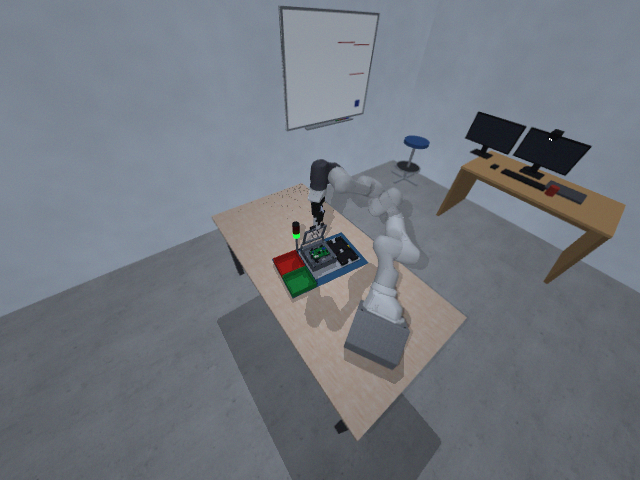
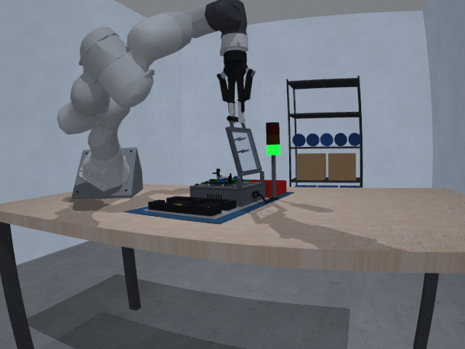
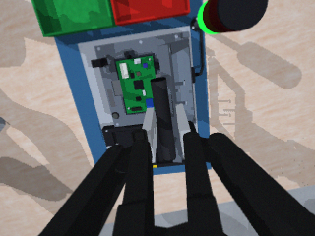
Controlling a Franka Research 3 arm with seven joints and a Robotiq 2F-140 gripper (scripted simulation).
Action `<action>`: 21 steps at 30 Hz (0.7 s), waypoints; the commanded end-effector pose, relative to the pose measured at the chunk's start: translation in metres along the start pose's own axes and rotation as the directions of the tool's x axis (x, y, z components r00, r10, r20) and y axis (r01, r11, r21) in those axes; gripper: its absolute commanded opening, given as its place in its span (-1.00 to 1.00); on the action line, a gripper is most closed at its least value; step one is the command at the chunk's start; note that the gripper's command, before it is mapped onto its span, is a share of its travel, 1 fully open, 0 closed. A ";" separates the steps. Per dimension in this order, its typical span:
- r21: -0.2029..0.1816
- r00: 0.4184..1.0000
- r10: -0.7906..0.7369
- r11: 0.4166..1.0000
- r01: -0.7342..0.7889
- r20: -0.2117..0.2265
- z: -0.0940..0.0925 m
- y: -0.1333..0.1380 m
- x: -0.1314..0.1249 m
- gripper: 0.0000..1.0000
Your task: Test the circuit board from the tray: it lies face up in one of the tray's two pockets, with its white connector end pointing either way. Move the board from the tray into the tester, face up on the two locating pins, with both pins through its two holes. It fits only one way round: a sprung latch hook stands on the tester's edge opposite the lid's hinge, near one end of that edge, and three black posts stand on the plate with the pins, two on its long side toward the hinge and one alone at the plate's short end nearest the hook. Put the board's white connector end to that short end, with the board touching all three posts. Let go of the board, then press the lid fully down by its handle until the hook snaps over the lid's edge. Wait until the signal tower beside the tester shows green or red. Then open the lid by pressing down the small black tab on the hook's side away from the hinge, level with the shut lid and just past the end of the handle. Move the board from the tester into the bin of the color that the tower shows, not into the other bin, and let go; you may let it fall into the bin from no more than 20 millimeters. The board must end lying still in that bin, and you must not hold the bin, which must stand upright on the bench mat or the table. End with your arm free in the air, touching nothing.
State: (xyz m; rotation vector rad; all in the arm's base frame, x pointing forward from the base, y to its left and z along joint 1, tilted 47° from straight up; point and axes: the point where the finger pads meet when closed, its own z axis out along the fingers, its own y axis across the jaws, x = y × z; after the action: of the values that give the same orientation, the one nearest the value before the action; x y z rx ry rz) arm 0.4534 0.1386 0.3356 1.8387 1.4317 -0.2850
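Note:
The circuit board [image 1: 319,252] [image 3: 130,93] lies face up in the grey tester [image 2: 225,195], its white connector end toward the bins. The lid [image 2: 235,152] [image 3: 161,108] stands steeply open, with its black handle [image 2: 232,118] at the top. My gripper [image 1: 317,223] [image 2: 236,114] [image 3: 165,117] points down at the handle, its fingers slightly apart. The handle shows between the fingertips in the wrist view, with a gap at its right; contact is unclear. The signal tower [image 1: 296,235] [image 2: 272,150] shows green. The black latch hook [image 2: 218,172] [image 3: 99,63] stands opposite the hinge. The pins are hidden.
The green bin [image 1: 299,282] [image 3: 74,17] and red bin [image 1: 288,262] [image 2: 277,187] [image 3: 150,10] stand side by side past the tester's connector end. The black tray [image 1: 341,248] [image 2: 184,207] lies at its other end. The tower stands close to the hinge side.

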 end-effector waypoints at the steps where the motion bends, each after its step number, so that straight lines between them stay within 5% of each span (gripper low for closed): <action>1: -0.002 1.000 0.004 1.000 -0.004 -0.004 0.000 0.000 0.001 -0.68; 21: -0.002 1.000 0.004 1.000 -0.004 -0.004 0.001 -0.002 0.001 -0.68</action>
State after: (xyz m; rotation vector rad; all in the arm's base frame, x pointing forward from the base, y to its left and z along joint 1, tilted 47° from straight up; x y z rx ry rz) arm 0.4524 0.1379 0.3346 1.8365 1.4312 -0.2844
